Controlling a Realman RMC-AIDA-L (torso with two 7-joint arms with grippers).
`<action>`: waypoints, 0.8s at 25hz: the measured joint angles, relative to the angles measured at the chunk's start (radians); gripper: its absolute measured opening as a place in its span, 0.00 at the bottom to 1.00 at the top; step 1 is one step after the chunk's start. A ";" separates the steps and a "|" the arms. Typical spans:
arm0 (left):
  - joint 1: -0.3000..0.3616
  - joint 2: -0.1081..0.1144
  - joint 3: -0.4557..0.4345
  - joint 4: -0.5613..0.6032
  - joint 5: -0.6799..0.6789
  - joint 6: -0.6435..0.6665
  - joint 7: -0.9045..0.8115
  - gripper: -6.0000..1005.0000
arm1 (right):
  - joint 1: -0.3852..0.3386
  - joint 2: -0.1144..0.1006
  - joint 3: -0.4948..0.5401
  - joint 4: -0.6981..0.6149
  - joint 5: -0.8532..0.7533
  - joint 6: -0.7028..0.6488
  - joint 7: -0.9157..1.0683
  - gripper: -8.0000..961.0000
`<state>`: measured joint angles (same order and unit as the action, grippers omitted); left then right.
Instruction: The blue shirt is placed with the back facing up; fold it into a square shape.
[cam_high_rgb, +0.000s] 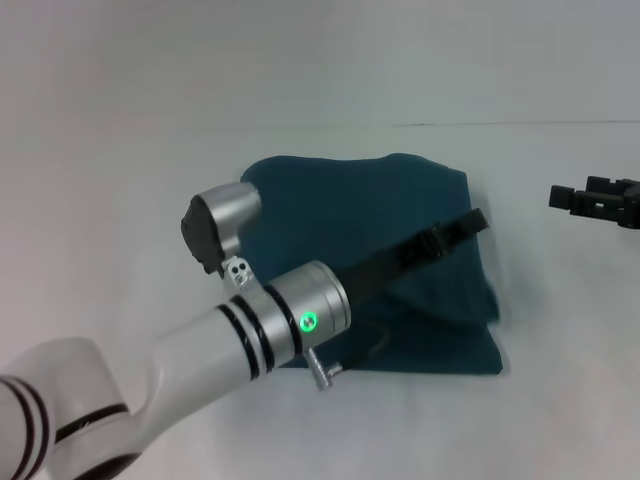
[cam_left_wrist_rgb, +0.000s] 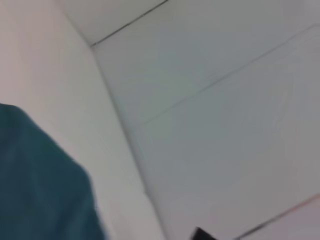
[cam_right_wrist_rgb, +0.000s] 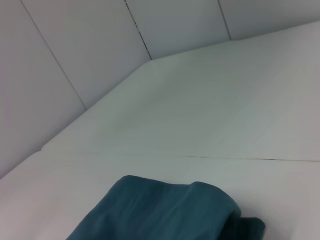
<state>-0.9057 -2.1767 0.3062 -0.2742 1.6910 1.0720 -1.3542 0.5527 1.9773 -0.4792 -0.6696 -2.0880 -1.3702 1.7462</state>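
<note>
The blue shirt (cam_high_rgb: 400, 235) lies on the white table (cam_high_rgb: 120, 180), bunched into a rough, rounded block rather than spread flat; no lettering shows on the fabric that faces up; its far edge is a soft rolled fold, its near edge a straighter line, and a raised fold stands along its right side; the bundle is about as wide as it is deep, so no long axis can be told; in the right wrist view the shirt (cam_right_wrist_rgb: 170, 210) appears as a humped fold with the table (cam_right_wrist_rgb: 210, 115) stretching away beyond it; in the left wrist view a dark teal corner of the shirt (cam_left_wrist_rgb: 40, 185) fills one side, with bare table (cam_left_wrist_rgb: 210, 135) past it; the left arm (cam_high_rgb: 230, 340) reaches in from the shirt's near left side and crosses over the fabric; the left gripper (cam_high_rgb: 460, 228), long and black, slants above the shirt toward its far right corner, close over the raised fold; whether its fingers are parted or closed, and whether they hold any cloth, cannot be told; the right gripper (cam_high_rgb: 598, 200) sits well apart from the shirt, off to its right above the table, touching nothing, and its fingers are parted, though how widely cannot be told.
</note>
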 joint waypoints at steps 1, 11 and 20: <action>0.007 0.000 -0.001 0.003 0.021 0.032 0.001 0.14 | 0.000 0.000 -0.002 0.002 -0.001 0.001 0.002 0.92; 0.094 0.007 0.029 0.212 0.162 0.345 -0.052 0.35 | 0.013 -0.005 -0.063 0.006 -0.033 0.035 0.126 0.92; 0.267 0.014 0.234 0.636 0.175 0.537 -0.112 0.85 | 0.068 -0.011 -0.082 0.038 -0.138 0.062 0.400 0.92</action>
<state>-0.6387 -2.1626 0.5405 0.3622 1.8656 1.6087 -1.4664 0.6210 1.9661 -0.5612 -0.6317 -2.2264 -1.3078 2.1467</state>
